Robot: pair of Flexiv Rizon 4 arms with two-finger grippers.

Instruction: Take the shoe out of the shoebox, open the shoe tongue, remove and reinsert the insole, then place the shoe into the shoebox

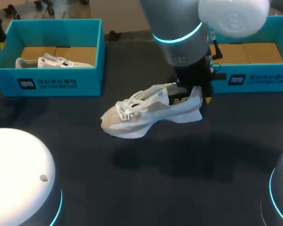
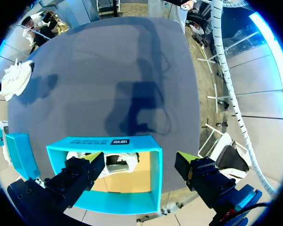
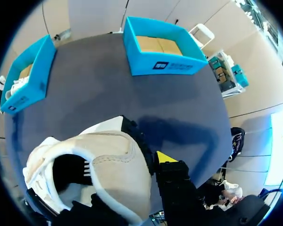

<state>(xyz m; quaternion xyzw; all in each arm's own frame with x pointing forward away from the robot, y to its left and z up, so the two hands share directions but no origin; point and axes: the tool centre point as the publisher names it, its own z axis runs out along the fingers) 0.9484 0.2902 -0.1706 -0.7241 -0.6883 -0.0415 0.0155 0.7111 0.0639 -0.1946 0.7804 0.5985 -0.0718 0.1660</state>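
**A:** Where is the shoe (image 1: 151, 110)?

**B:** It hangs above the middle of the worktop (image 1: 179, 183), toe toward the left edge, with its shadow on the surface below.

**A:** And the right gripper (image 1: 193, 99)?

**B:** It pinches the heel. One yellow-tipped finger (image 3: 166, 157) lies against the heel's outside. The other is hidden by the shoe.

**A:** The left one?

**B:** The left gripper (image 2: 139, 160) hangs over the left shoebox (image 1: 61, 82) at the far left corner, fingers spread wide. A second shoe (image 1: 52, 61) lies inside. The right shoebox (image 1: 254, 80) stands at the far right corner.
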